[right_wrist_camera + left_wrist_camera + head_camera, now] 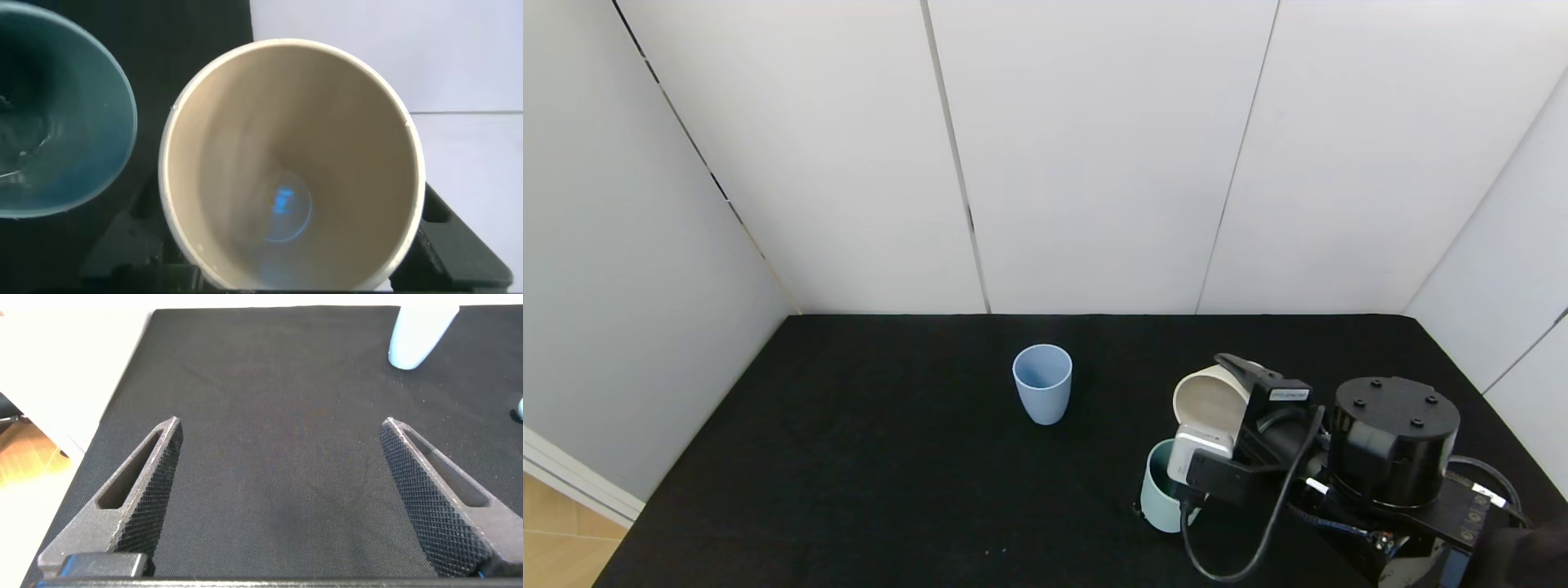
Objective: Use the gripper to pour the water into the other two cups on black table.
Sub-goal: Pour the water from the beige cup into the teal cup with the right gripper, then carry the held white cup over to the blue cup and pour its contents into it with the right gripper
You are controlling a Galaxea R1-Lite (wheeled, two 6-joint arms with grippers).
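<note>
Above teal cup [1158, 488] | right hand [1227, 390] grips tilted beige cup [1209, 400], seemingly.

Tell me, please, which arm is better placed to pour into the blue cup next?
The right. Its claw already holds the tilted cream cup above the teal cup, so it need only carry it over to the blue cup. The left claw hangs open and empty.

The right gripper [1232, 384] was clamped and rolled sideways low at the right, while the left gripper [278, 498] hung spread wide.
</note>
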